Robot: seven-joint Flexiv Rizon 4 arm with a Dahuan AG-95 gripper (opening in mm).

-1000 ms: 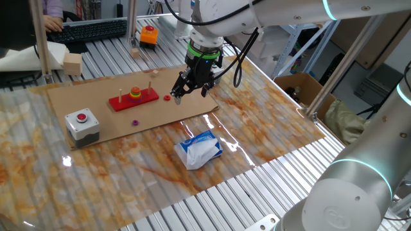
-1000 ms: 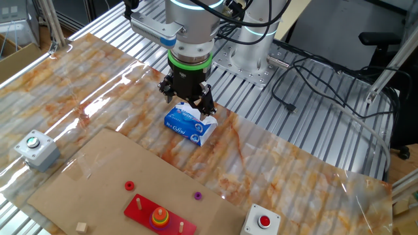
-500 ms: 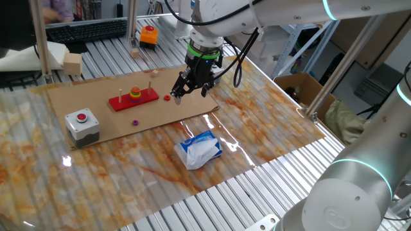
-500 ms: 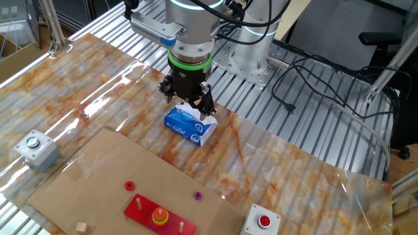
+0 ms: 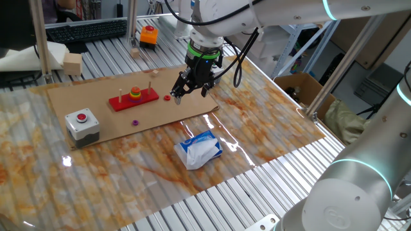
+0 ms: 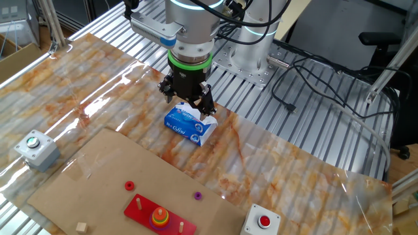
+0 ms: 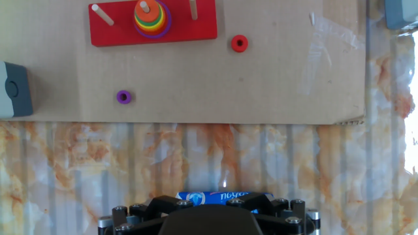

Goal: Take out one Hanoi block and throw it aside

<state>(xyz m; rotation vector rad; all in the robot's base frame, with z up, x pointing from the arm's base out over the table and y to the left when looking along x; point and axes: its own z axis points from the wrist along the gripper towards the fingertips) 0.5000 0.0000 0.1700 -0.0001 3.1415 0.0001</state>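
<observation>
On top of the stack [image 7: 152, 21], the ring [image 7: 147, 11] looks light, hard and smooth, so I would pinch its rim; if the jaws are spread, I cannot tell.

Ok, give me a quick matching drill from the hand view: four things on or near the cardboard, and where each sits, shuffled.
Things:
1. red ring
2. purple ring
3. stacked rings
4. tissue pack

Places:
A. on the middle peg of the red base
B. loose on the cardboard, right of the base
C. on the marbled table, just beyond the gripper
D. loose on the cardboard, below the base's left end

Pairs: 1-B, 2-D, 3-A, 4-C
</observation>
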